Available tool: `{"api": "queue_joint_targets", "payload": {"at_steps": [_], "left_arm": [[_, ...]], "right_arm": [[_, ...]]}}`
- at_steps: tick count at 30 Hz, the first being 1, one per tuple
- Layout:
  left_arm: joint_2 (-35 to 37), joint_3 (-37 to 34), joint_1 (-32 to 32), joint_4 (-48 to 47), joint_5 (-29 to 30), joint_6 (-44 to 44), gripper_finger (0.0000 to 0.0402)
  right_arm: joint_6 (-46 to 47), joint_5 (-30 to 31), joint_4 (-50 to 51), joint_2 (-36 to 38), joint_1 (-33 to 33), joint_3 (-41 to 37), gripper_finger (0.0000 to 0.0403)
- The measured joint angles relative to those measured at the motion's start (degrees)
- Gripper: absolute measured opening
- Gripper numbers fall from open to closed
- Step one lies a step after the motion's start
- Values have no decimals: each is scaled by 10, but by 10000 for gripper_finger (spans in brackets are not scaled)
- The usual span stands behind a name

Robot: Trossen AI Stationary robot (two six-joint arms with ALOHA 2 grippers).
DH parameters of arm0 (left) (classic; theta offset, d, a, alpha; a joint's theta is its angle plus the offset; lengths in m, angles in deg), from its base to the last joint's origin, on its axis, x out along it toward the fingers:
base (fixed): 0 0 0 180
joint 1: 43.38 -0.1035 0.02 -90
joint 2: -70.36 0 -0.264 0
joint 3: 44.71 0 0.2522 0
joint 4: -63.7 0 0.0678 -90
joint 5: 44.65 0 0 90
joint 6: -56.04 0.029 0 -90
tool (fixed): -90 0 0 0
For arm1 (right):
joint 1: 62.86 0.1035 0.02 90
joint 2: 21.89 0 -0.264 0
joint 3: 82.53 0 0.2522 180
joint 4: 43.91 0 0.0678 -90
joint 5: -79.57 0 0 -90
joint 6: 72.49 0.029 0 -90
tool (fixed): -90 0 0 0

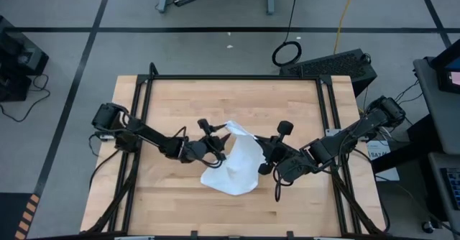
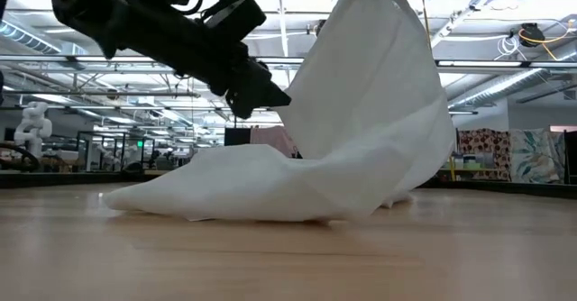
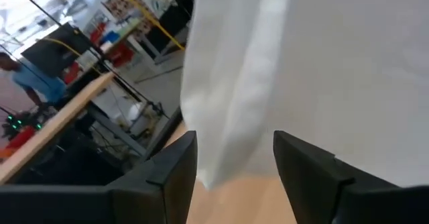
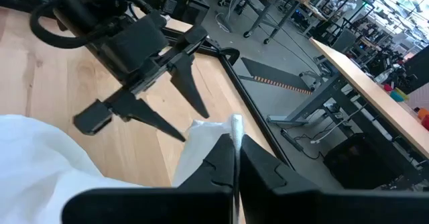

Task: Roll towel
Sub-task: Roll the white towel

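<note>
No legible text, label, brand, number or sign in any view: the towel [image 1: 233,164] is unmarked, and a white sheet [image 1: 379,152] at the counter's [image 1: 172,204] 3 o'clock edge carries print too small to read.

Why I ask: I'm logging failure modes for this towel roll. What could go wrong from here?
1. The right gripper pinches only a thin edge of the towel, lifted off the table; it could slip free.
2. The left gripper is open with cloth hanging just beyond it; closing may catch one fold only.
3. The crumpled heap on the table may roll unevenly.
</note>
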Motion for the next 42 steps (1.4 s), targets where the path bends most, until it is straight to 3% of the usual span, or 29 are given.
{"api": "queue_joint_targets", "payload": {"at_steps": [4,9,16,18,23,26,28,31,39,42], "left_arm": [[-7,0,-7,35,0,54,154],[-1,0,-3,34,-1,116,25],[74,0,15,-60,-40,136,4],[114,0,20,-114,-90,116,3],[210,23,7,-303,-365,63,2],[230,29,-17,-380,-463,47,2],[232,29,-28,-384,-466,37,2],[233,29,-38,-380,-411,2,18],[237,26,-30,-482,-306,-23,125],[237,15,-28,-476,-295,-40,155]], "right_arm": [[2,-1,1,0,0,0,0],[6,-6,16,0,0,0,0],[6,-55,37,0,-5,0,0],[3,-73,39,0,-6,0,0],[-21,-90,25,0,-7,0,0],[-29,-91,18,0,-8,0,0],[-31,-91,18,0,-8,0,0],[-28,-91,19,0,-8,0,0],[-27,-104,21,0,-9,0,0],[-26,-103,21,0,-9,0,0]]}}
